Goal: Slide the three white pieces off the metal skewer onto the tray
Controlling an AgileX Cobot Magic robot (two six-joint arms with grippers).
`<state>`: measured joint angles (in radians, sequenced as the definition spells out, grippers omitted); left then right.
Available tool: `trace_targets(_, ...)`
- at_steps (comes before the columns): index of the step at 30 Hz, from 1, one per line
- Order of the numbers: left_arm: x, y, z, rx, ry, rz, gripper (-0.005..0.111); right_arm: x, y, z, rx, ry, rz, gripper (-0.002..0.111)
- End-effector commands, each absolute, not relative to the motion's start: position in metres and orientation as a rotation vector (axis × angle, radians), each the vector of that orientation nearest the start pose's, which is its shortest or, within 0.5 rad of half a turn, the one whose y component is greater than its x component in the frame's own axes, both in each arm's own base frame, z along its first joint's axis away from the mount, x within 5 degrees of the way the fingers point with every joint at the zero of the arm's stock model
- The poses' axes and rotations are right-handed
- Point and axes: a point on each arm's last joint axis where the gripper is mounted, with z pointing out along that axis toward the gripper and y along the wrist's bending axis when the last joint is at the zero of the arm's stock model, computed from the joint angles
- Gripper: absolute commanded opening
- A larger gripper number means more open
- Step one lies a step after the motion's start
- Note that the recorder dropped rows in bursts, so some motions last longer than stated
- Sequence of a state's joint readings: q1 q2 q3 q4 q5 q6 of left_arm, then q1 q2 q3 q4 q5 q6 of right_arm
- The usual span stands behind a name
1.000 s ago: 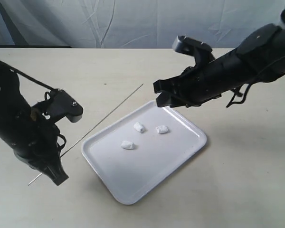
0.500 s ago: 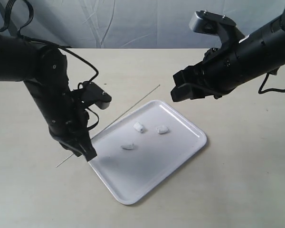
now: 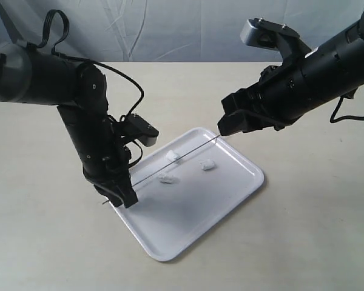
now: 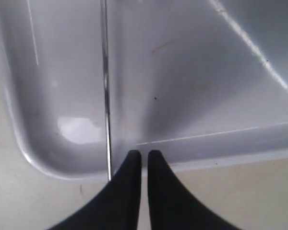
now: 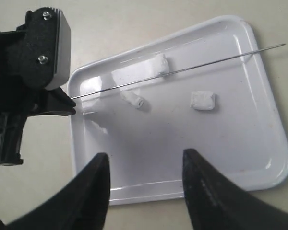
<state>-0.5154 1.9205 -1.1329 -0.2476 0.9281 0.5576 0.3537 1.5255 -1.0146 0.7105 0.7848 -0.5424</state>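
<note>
Three white pieces lie loose on the white tray [image 3: 188, 224]: one [image 3: 174, 156], one [image 3: 207, 164] and one [image 3: 165, 178]. The right wrist view shows them too [image 5: 160, 62], [image 5: 202, 100], [image 5: 133, 99]. My left gripper [image 3: 126, 197] has let go of one end of the thin metal skewer [image 3: 188, 154]. The bare rod slants above the tray, casting a shadow. In the left wrist view the skewer [image 4: 105, 96] runs away from the closed fingers [image 4: 134, 165]. My right gripper [image 3: 227, 127] hangs open by the skewer's far tip, apart from it.
The tray [image 5: 182, 158] lies at an angle on a pale beige table [image 3: 303, 242]. A grey cloth backdrop [image 3: 170, 30] hangs behind. The left arm's cables [image 3: 124, 91] loop above its wrist.
My left gripper has swung right and come down over the tray's left edge. The right gripper rose off the tray corner, then held still.
</note>
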Motion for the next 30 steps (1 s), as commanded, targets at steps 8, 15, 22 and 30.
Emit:
trace_targets(8,0.285,-0.167,0.221,1.334,2.703,-0.06,0.007,0.266,0.136,0.263,-0.696,2.512,0.639,0.029)
trace_targets(15,0.265,-0.133,0.294,1.065,2.586,0.193,0.007,0.248,0.117,0.295,-0.835,2.385,0.4,0.0)
trace_targets(22,0.202,-0.082,0.37,0.803,2.343,0.162,0.006,0.209,0.074,0.363,-0.616,2.131,0.222,0.0)
trace_targets(30,0.115,-0.034,0.399,0.489,1.65,0.052,0.006,0.135,0.028,0.393,-0.211,1.546,0.142,-0.001)
